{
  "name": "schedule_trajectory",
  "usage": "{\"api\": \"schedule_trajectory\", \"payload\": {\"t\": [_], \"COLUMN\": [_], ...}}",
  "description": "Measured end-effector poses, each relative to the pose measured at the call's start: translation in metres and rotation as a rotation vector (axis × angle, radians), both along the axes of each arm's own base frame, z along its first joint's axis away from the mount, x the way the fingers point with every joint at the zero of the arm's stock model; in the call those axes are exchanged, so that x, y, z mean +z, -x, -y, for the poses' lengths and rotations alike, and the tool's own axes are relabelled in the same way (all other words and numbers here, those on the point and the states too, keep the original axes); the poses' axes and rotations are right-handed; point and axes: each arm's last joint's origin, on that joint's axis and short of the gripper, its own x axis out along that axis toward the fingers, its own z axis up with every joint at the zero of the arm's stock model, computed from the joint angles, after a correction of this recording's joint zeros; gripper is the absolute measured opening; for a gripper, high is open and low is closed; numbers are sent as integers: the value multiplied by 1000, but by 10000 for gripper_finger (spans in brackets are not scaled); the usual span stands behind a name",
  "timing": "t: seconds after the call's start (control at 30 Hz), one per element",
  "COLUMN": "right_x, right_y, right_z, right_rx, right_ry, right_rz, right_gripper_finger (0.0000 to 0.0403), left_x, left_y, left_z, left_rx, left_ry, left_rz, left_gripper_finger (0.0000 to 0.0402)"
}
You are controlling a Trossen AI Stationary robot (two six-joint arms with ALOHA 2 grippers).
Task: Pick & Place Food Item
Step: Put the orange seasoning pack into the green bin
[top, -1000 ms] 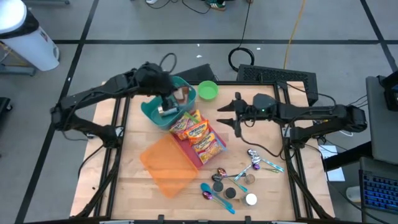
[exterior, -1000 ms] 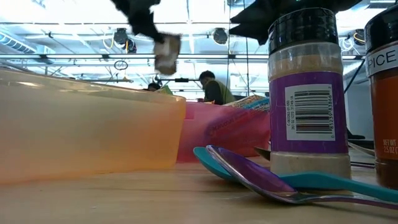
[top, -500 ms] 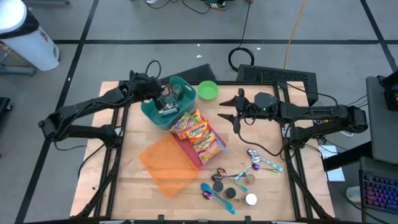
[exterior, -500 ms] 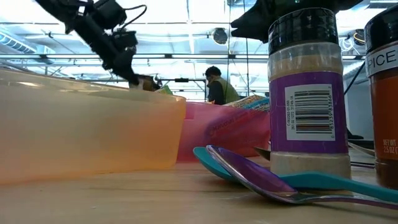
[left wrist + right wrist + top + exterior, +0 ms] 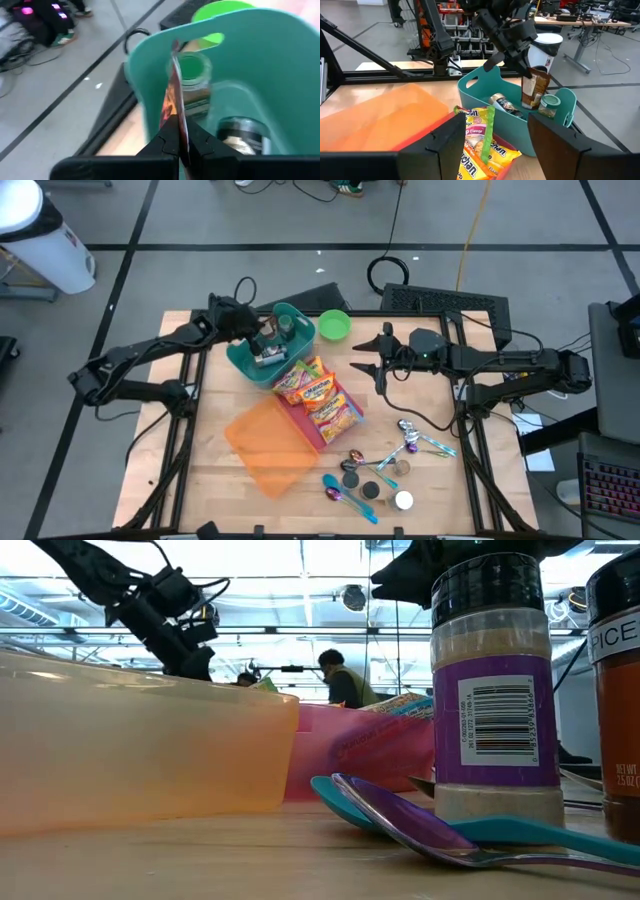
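A brown food packet (image 5: 535, 89) hangs inside the teal basket (image 5: 485, 90) at the table's far left, with my left gripper (image 5: 524, 66) shut on it. A green-lidded jar (image 5: 192, 75) stands in the basket, and a second jar (image 5: 240, 132) lies beside it. In the low view the packet is hidden behind the orange lid (image 5: 130, 740). My right gripper (image 5: 372, 368) hovers open and holds nothing, to the right of the basket and the pink bin (image 5: 325, 430) of snack bags. My left gripper pinches the packet's upper edge (image 5: 175, 117) between its two fingers. The fingers slant down from the table's left side. The packet hangs upright below them, its lower part inside the basket; I cannot tell whether it touches the bottom.
A green bowl (image 5: 334, 325) sits just right of the basket. The orange lid (image 5: 268, 442) lies left of the pink bin. Spoons (image 5: 420, 440) and spice jars (image 5: 375, 480) lie at the near right. A person (image 5: 345, 680) stands in the room behind.
My left gripper has come down with the packet from well above the basket, so the packet now hangs inside it. It has stayed shut on the packet.
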Motion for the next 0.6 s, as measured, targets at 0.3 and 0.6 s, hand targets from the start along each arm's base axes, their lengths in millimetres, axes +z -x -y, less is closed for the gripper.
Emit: {"api": "schedule_trajectory", "payload": {"t": [0.3, 0.6], "right_x": [0, 0], "right_y": [0, 0], "right_z": [0, 0], "right_rx": [1, 1], "right_ry": [1, 0], "right_rz": [-1, -1], "right_gripper_finger": [205, 201], "left_x": [-13, -29], "left_y": [-4, -9], "left_z": [-2, -9], "left_rx": [-17, 33], "left_ry": [22, 36], "left_rz": [-42, -109], "left_gripper_finger": [1, 5]}}
